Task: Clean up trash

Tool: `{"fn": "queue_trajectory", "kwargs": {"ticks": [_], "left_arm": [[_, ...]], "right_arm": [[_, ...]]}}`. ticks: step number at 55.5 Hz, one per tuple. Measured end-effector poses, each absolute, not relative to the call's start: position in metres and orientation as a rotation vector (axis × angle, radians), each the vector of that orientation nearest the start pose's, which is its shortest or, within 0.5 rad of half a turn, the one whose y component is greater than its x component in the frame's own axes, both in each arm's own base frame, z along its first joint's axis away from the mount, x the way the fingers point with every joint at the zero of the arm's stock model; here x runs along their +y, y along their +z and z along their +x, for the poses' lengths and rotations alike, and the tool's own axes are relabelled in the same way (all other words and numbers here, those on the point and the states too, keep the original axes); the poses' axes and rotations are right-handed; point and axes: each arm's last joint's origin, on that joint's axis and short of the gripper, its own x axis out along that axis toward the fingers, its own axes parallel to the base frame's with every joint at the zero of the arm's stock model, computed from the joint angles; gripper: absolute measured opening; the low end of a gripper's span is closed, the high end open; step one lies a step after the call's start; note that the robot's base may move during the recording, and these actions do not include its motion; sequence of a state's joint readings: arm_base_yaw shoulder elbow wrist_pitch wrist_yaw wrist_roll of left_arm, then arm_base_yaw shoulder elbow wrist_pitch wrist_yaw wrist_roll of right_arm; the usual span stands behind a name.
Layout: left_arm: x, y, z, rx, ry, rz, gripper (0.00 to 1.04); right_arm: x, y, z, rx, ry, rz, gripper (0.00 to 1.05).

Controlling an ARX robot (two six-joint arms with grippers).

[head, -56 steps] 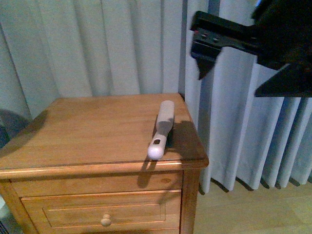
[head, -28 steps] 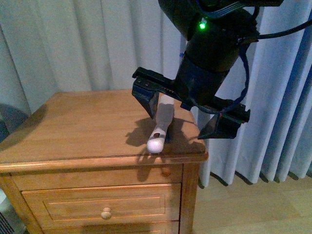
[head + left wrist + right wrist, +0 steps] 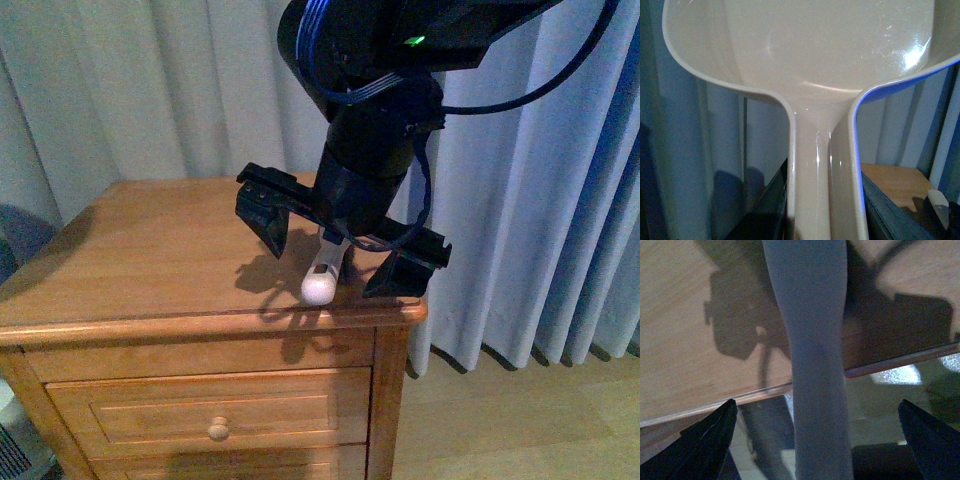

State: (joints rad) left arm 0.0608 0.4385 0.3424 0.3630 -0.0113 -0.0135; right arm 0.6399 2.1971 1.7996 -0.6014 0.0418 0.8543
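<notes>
Right gripper [image 3: 330, 262] hangs over the nightstand [image 3: 150, 260], jaws wide, straddling a pale handle [image 3: 318, 283] at the nightstand's front edge. Left gripper [image 3: 825, 220] has its jaws clamped on the dustpan [image 3: 815, 50]. Trash: can't tell where.

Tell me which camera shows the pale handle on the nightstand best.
Front view: the pale handle lies on the nightstand between the right gripper's open jaws. Right wrist crops it to a close-up shaft; left wrist shows mostly the dustpan.
</notes>
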Motion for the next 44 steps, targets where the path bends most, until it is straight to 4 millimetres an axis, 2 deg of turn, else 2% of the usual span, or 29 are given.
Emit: {"fn": "queue_trajectory", "kwargs": {"ticks": [10, 19, 23, 38, 44], "left_arm": [[0.0079, 0.2773, 0.1236, -0.267, 0.07, -0.006, 0.27], [0.0079, 0.2773, 0.1236, -0.267, 0.07, -0.007, 0.27], [0.0079, 0.2773, 0.1236, -0.267, 0.07, -0.007, 0.27], [0.0079, 0.2773, 0.1236, -0.267, 0.07, -0.006, 0.27], [0.0079, 0.2773, 0.1236, -0.267, 0.07, -0.006, 0.27]], "right_arm": [[0.2891, 0.1916, 0.3835, 1.11, 0.108, 0.42, 0.97], [0.2907, 0.1906, 0.3836, 1.113, 0.107, 0.415, 0.76], [0.2904, 0.1905, 0.3832, 1.117, 0.104, 0.411, 0.63], [0.2906, 0.1902, 0.3827, 1.119, 0.105, 0.405, 0.24], [0.2909, 0.1892, 0.3822, 1.116, 0.108, 0.398, 0.2]]}}
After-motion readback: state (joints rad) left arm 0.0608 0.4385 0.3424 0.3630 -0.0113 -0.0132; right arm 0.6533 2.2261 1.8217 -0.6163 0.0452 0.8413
